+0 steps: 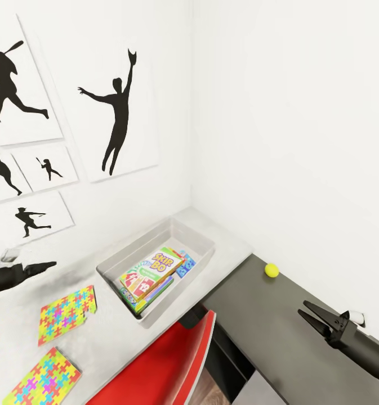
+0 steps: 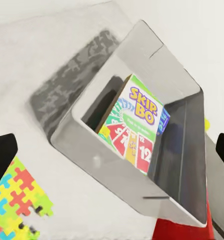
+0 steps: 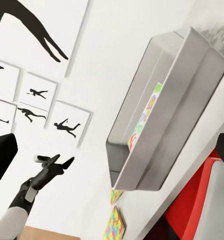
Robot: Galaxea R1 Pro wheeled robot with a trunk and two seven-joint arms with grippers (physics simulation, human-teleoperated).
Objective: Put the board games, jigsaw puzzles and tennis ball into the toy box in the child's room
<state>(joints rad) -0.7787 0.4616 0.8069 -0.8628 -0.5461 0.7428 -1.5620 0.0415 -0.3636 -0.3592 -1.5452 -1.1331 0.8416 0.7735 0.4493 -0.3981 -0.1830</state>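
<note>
Board games (image 1: 153, 270) already stacked in toy box (image 1: 117, 259). Tennis ball (image 1: 271, 270) sits alone on the dark shelf (image 1: 268, 326), ahead of right gripper (image 1: 310, 314), well apart from it; jaws parted, nothing held. Ball likely light, springy, prone to rolling: pinch across its middle from above. Two jigsaw puzzles (image 1: 66, 313) lie flat below left gripper (image 1: 47, 264), empty, fingers wide apart. Thin, stiff squares: probably need an edge grip.
</note>
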